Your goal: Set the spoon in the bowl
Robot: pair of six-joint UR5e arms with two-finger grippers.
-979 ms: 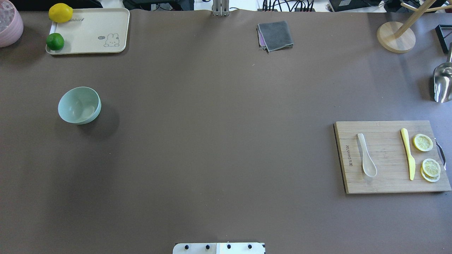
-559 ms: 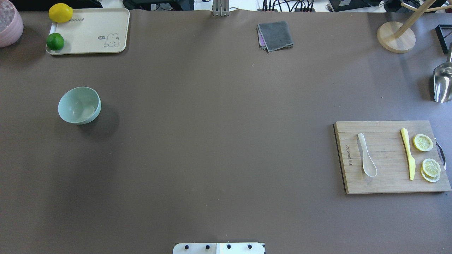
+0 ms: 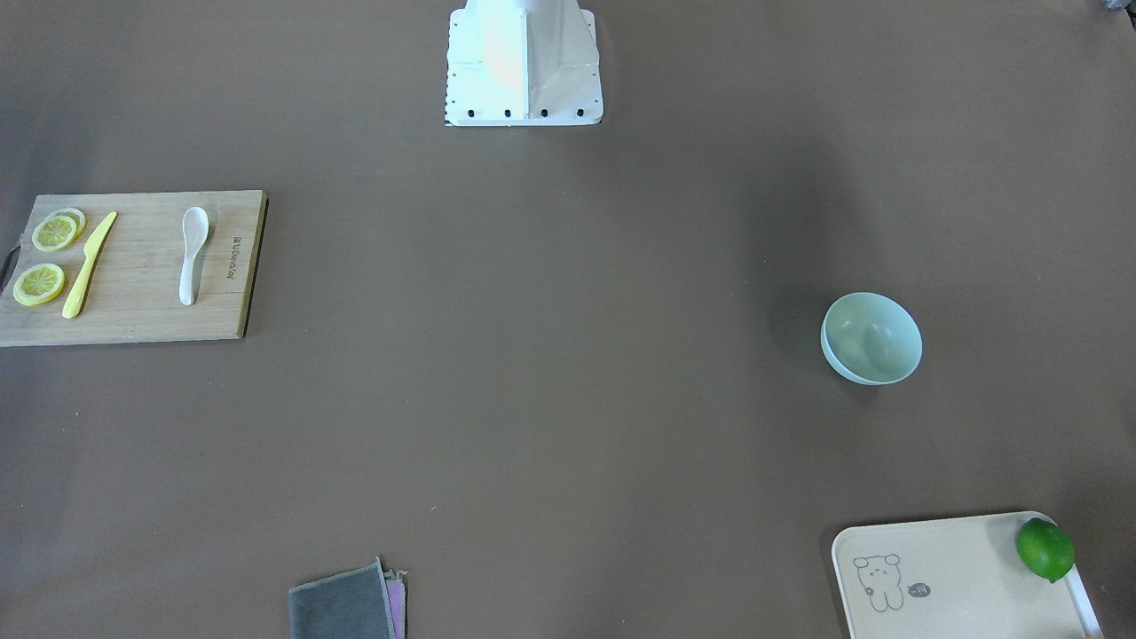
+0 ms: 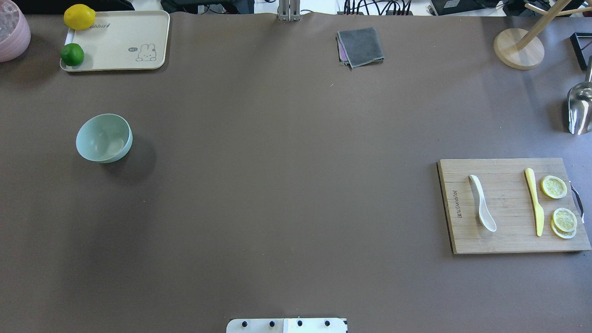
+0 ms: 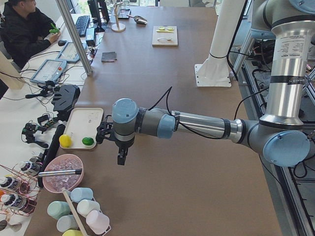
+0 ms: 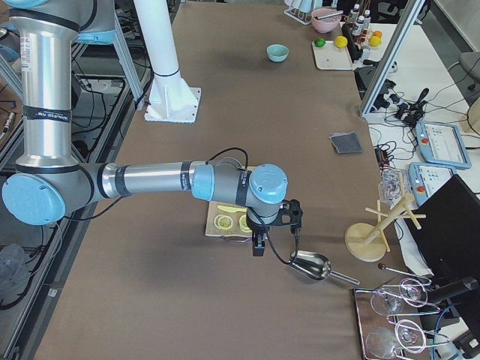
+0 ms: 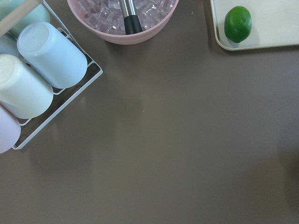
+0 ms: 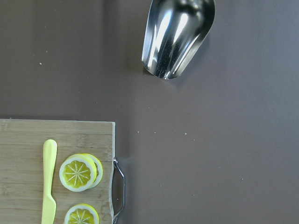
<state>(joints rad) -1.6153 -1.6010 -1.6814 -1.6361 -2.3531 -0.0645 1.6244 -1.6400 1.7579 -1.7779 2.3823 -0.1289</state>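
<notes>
Left arm (image 5: 197, 123): held level, left gripper (image 5: 120, 158) pointed down — opening cannot be told.
Right arm (image 6: 150, 180): held level, right gripper (image 6: 259, 247) pointed down, opening likewise untold.
Spoon (image 4: 482, 209): laid on board (image 4: 508, 240), well apart from bowl (image 4: 104, 138).

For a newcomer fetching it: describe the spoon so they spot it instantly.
Find the wooden cutting board on the robot's right. The spoon lies on its half nearer the table's middle. It is white with an oval scoop, unlike the slim yellow knife beside it.
</notes>
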